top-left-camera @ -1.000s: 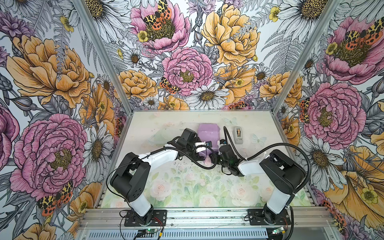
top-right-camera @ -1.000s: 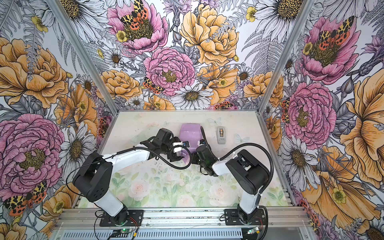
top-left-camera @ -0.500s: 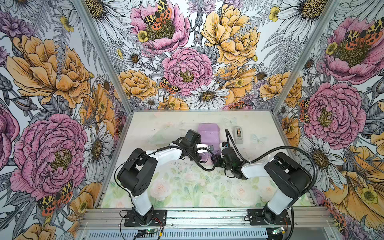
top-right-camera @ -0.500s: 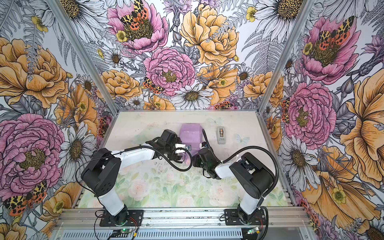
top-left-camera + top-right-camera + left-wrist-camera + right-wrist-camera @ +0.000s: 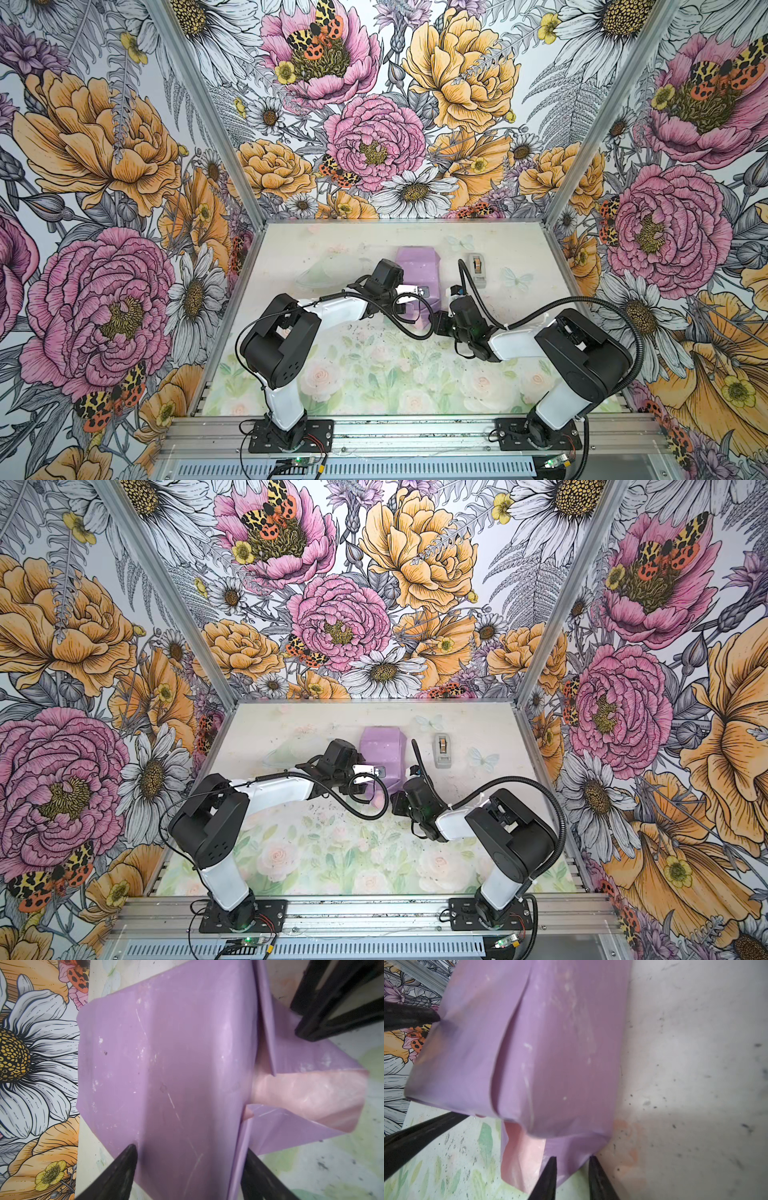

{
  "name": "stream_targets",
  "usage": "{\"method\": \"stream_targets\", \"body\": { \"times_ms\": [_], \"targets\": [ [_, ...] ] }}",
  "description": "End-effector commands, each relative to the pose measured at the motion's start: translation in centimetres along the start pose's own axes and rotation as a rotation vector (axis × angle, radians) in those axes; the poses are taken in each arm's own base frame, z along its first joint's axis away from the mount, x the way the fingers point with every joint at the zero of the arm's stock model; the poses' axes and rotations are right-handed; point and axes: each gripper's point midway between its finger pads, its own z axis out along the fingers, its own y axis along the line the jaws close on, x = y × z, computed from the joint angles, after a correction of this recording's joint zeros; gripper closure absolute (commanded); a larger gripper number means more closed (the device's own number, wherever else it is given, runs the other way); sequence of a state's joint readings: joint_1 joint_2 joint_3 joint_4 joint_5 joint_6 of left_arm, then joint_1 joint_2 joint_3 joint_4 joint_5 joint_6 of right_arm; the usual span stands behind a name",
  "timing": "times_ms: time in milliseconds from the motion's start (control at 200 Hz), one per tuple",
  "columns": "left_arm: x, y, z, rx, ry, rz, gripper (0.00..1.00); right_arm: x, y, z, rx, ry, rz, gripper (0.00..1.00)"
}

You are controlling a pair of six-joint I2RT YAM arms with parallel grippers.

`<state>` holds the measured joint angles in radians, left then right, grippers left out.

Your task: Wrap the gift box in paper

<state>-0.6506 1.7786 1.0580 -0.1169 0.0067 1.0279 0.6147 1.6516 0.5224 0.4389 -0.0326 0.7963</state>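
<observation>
The gift box is hidden inside the paper (image 5: 415, 270), a lilac wrapped block at the back middle of the table in both top views (image 5: 380, 750). My left gripper (image 5: 191, 1149) straddles the block's near part, one finger against each long side; its fingers (image 5: 415, 301) lie across the block. An unfolded end flap (image 5: 307, 1097), pale pink on its inner face, sticks out toward the front. My right gripper (image 5: 572, 1157) sits at that end, jaws narrowly apart, with the lilac corner of the flap (image 5: 571, 1147) between the tips. In a top view the right gripper (image 5: 446, 297) is just right of the block.
A small grey tape dispenser (image 5: 476, 270) stands right of the block, close behind the right arm's cable (image 5: 419, 762). The left arm's cable (image 5: 415, 328) loops in front of the block. Floral walls enclose the table on three sides.
The left gripper's jaws have narrowed onto the wrapped block's sides. The right gripper has crept forward to the near flap, its narrow opening unchanged.
</observation>
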Motion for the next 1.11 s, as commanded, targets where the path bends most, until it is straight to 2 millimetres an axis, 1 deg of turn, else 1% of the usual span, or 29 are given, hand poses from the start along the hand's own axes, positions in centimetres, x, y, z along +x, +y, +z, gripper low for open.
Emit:
{"method": "stream_targets", "body": {
  "times_ms": [0,145,260,450,690,745,861,991,1071,1101],
  "targets": [
    [-0.2,-0.5,0.6,0.001,-0.012,-0.021,0.29,-1.2,0.5,0.5,-0.007,-0.04,0.004,0.73],
    [-0.2,-1.0,0.8,0.012,-0.013,-0.031,0.34,-1.5,1.1,1.1,-0.021,-0.046,-0.009,0.76],
    [-0.2,-0.9,0.8,0.012,-0.013,-0.042,0.37,-1.8,1.6,1.5,-0.03,-0.061,-0.016,0.78],
    [-0.4,-1.1,0.9,0.023,-0.024,-0.061,0.42,-2.2,1.8,2.3,-0.034,-0.085,-0.017,0.81],
    [-0.5,-1.4,0.8,0.033,-0.028,-0.071,0.43,-2.2,2.7,3.3,-0.065,-0.069,-0.027,0.82],
    [-0.5,-1.4,0.8,0.036,-0.028,-0.073,0.44,-2.2,2.9,3.2,-0.071,-0.068,-0.035,0.81],
    [-0.6,-1.4,0.8,0.038,-0.033,-0.076,0.44,-2.0,2.7,3.2,-0.056,-0.057,-0.045,0.78],
    [-0.5,-1.3,0.8,0.035,-0.029,-0.077,0.44,-1.8,3.2,2.8,-0.083,-0.054,-0.057,0.76],
    [-0.5,-1.4,0.9,0.039,-0.026,-0.076,0.44,-2.0,3.1,2.3,-0.074,-0.062,-0.061,0.76],
    [-0.5,-1.4,0.9,0.037,-0.025,-0.077,0.44,-2.1,3.0,2.1,-0.067,-0.066,-0.061,0.77]
  ]
}}
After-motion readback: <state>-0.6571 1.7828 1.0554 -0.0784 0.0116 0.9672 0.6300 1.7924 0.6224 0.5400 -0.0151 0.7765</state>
